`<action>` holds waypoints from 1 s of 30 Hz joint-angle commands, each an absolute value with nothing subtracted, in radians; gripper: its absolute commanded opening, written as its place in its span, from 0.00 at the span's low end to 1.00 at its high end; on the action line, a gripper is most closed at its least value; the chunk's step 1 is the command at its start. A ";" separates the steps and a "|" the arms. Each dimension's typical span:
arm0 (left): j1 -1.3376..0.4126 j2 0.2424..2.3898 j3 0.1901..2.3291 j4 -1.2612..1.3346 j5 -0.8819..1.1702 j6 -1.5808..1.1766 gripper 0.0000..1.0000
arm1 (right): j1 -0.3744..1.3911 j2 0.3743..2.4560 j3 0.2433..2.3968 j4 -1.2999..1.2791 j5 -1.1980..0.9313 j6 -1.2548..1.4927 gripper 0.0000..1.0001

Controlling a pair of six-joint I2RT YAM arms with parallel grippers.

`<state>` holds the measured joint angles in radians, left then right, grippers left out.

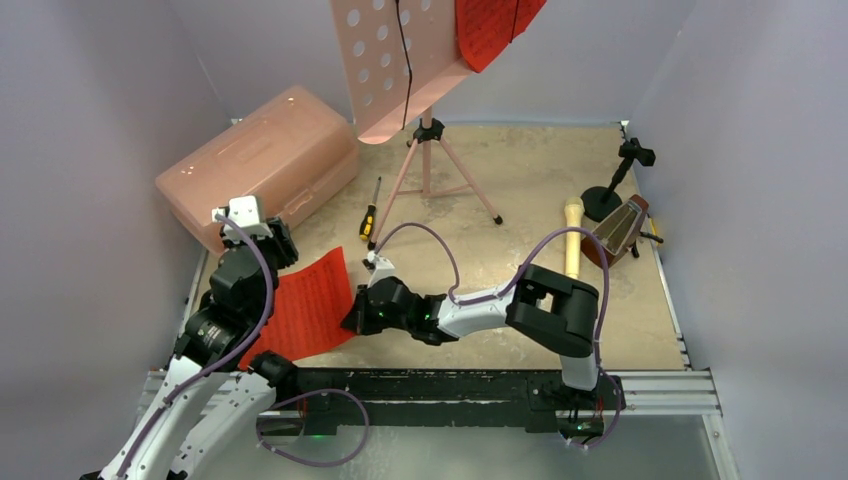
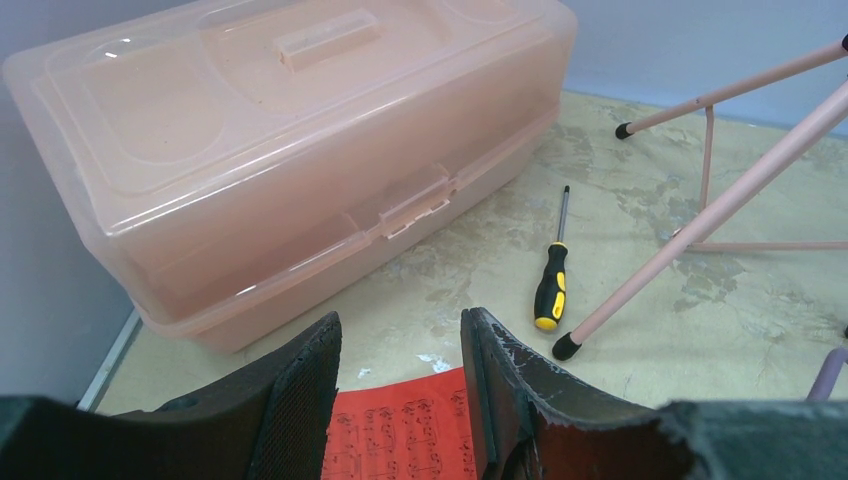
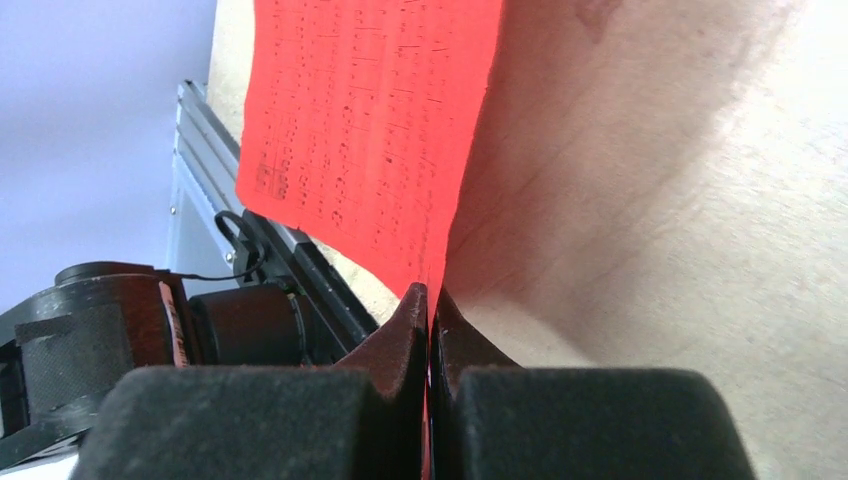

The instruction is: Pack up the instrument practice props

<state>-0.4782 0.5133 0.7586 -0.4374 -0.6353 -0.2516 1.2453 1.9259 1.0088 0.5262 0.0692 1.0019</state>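
A red sheet-music page [image 1: 310, 305] lies on the table at the near left. My right gripper [image 1: 352, 320] is shut on its right edge; the right wrist view shows the page [image 3: 370, 120] pinched between the closed jaws [image 3: 430, 295]. My left gripper [image 1: 272, 240] is open and empty above the page's far corner [image 2: 405, 430], fingertips apart [image 2: 400, 335]. The pink tripod music stand [image 1: 430, 170] stands at the back, with another red page [image 1: 495, 30] on its perforated desk [image 1: 400, 60]. The cream microphone [image 1: 572, 235] and brown metronome [image 1: 615, 235] lie at the right.
The translucent pink lidded box [image 1: 270, 150] sits shut at the back left, close ahead of my left gripper [image 2: 290, 130]. A yellow-and-black screwdriver [image 1: 369, 215] lies by a stand leg [image 2: 551, 285]. A small black stand [image 1: 615, 185] is at the back right.
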 commanded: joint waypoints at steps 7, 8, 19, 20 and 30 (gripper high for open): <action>-0.472 0.499 0.753 -0.407 -0.652 -0.270 0.47 | 1.260 1.880 0.958 0.569 0.177 1.095 0.00; -0.471 0.500 0.753 -0.408 -0.652 -0.270 0.47 | 1.261 1.883 0.960 0.569 0.176 1.099 0.00; -0.471 0.497 0.753 -0.408 -0.652 -0.270 0.47 | 1.263 1.910 0.997 0.561 0.164 1.102 0.00; -0.471 0.496 0.753 -0.408 -0.651 -0.270 0.47 | 1.262 1.915 1.001 0.557 0.154 1.096 0.00; -0.471 0.496 0.753 -0.407 -0.649 -0.269 0.47 | 1.263 1.889 1.019 0.435 0.155 1.034 0.34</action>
